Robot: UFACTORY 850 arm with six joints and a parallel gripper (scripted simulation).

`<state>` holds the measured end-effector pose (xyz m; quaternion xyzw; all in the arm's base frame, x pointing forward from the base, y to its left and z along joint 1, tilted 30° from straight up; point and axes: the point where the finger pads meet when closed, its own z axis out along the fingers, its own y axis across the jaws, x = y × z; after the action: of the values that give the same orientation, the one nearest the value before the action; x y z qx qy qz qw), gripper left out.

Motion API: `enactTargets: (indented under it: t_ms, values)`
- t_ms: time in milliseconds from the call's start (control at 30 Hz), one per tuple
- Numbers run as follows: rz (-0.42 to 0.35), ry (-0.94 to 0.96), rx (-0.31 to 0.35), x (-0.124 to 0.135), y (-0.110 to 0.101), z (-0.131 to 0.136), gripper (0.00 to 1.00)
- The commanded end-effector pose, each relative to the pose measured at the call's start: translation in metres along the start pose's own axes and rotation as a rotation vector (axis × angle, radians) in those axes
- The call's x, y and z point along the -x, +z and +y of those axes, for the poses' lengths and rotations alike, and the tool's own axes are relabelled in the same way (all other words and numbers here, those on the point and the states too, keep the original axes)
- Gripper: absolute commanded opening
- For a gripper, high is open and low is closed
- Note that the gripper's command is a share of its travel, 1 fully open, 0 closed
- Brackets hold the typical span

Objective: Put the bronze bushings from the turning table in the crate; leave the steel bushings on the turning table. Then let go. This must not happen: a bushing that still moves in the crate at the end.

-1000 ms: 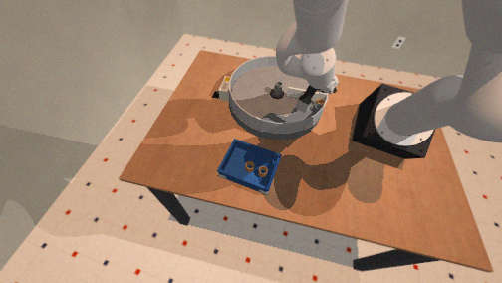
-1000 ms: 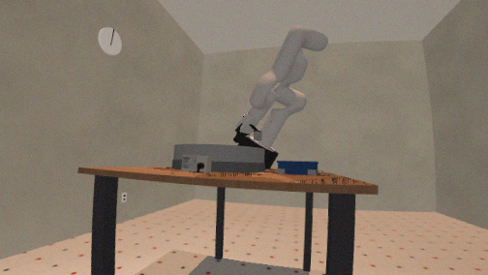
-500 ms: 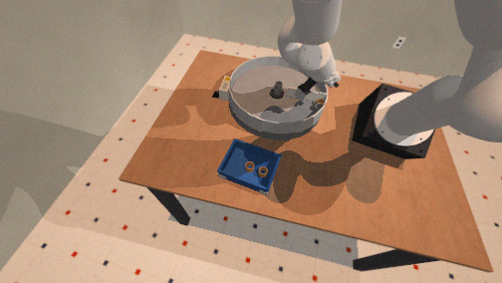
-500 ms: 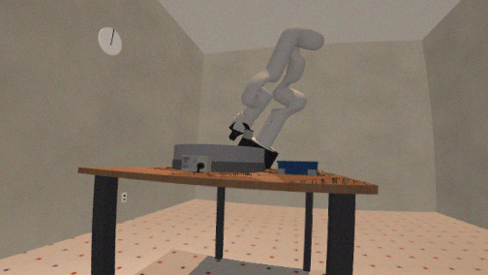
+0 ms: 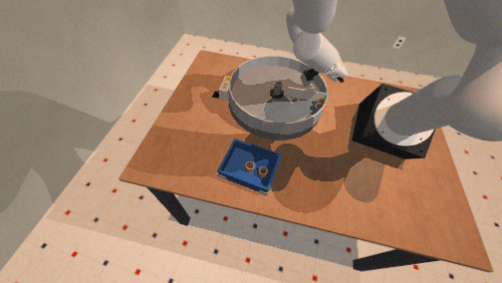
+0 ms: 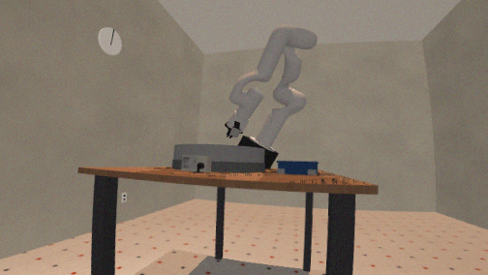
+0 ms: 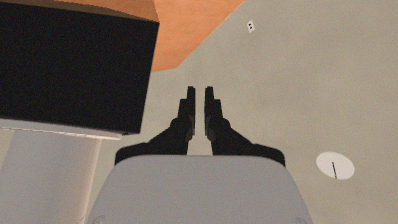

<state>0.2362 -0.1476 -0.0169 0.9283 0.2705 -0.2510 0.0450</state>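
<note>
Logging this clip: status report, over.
Pincer nearly shut, nothing held. Two bronze bushings in crate. Turning table contents too shadowed to sort.

The tool (image 5: 309, 76) (image 6: 232, 130) (image 7: 200, 97) has shifted toward the turning table's (image 5: 279, 127) (image 6: 219, 154) far rim
</note>
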Motion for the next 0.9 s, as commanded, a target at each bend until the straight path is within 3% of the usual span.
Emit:
enactTargets:
  t_ms: [0, 233, 300, 800, 867]
  values:
    - [-0.069, 0.118, -0.097, 0.014, 0.008, -0.002, 0.10]
    - [-0.146, 0.282, -0.224, 0.030, 0.016, -0.015, 0.10]
    - [-0.146, 0.282, -0.224, 0.030, 0.016, -0.015, 0.10]
    - [-0.281, 0.626, -0.587, 0.033, 0.014, -0.057, 0.10]
    - [-0.281, 0.626, -0.587, 0.033, 0.014, -0.057, 0.10]
